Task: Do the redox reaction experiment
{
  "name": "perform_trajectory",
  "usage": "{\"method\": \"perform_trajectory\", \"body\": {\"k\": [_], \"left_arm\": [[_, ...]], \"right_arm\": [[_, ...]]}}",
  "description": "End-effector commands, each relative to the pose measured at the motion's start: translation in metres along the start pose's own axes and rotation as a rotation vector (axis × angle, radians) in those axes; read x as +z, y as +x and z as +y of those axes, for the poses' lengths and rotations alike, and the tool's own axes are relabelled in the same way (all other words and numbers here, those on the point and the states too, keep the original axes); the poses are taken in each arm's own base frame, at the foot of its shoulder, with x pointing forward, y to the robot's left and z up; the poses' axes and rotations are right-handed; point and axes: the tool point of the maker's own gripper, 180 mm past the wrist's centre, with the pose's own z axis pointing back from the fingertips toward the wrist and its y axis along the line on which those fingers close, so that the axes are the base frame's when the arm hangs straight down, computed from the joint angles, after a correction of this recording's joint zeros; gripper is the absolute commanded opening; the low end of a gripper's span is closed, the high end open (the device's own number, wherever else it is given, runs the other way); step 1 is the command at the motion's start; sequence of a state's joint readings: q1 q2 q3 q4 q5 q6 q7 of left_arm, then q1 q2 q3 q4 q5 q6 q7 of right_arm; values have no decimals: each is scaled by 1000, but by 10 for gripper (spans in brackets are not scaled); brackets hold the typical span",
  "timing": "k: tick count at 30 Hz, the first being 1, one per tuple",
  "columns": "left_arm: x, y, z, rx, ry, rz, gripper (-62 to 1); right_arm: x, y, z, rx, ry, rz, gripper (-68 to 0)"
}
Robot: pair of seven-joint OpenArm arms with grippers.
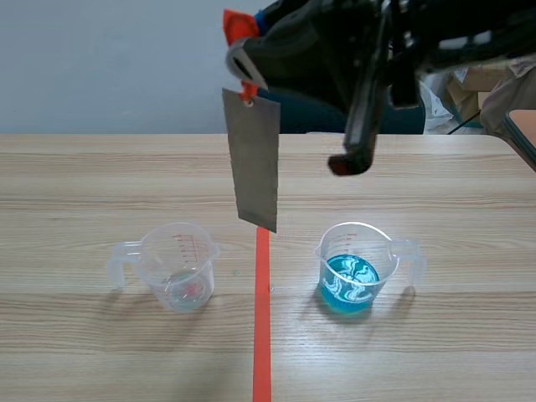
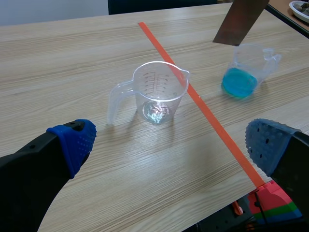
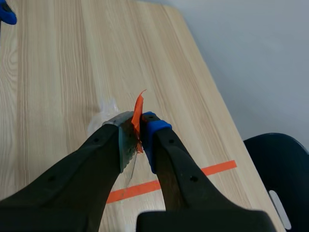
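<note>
Nothing's dipped yet, I'd say: the metal strip [image 1: 251, 159] hangs in the air below the right gripper [image 3: 137, 135], whose fingers pinch its orange tab [image 3: 138, 108]. The blue beaker [image 1: 356, 272] waits at four o'clock from its lower end. The left gripper [image 2: 171, 142] is spread wide, clear beaker [image 2: 157, 94] at twelve o'clock

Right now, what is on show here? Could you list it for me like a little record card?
Held item: grey metal strip, hanging from the right gripper, pinched at its orange tab
Strip position: in the air over the tape line, in neither cup
Left gripper: open, holding nothing
Clear cup: a little clear liquid at the bottom
Blue cup: blue liquid inside
</note>
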State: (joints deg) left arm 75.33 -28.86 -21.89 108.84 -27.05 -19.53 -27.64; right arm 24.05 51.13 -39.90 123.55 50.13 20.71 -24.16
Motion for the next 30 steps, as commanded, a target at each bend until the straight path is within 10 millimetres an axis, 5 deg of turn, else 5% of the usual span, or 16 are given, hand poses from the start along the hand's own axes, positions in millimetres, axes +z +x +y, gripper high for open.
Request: {"method": "perform_trajectory", "body": {"k": [1,11,30], "left_arm": [[1,4,0,7,7,-20,14],[1,4,0,7,7,-19,14],[1,4,0,7,7,-19,14]], "right_arm": [[8,2,-9,-5,-30,-12,-671],[39,-25,-26,-39,-121,58,-671],[74,-51,-21,-23,-100,154,-671]]}}
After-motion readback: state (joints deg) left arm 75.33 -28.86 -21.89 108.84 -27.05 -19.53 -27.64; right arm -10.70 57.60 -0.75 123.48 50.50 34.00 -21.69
